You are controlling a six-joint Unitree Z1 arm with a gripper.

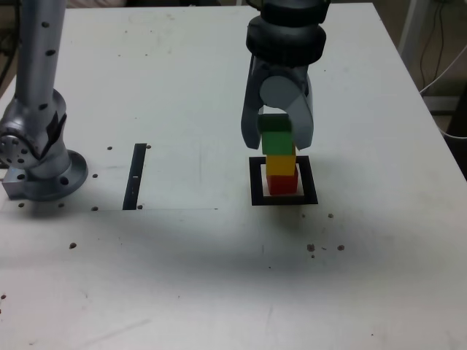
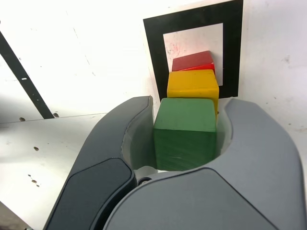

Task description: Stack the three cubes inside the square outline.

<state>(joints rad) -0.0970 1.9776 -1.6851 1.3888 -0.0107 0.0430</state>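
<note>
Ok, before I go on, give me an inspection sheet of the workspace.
Surface: white table, scattered dark specks and scuffs
Outline: black square flat on the table
Cubes: red cube inside the outline, yellow cube on it, green cube on top
Tool: jaws of the tool on either side of the green cube; whether they press on it, cannot tell
Clutter: no loose items seen; black strip at the exterior view's left of the outline
Cables: white cable beyond the table, at the exterior view's right
Surroundings: grey arm base at the exterior view's left
</note>
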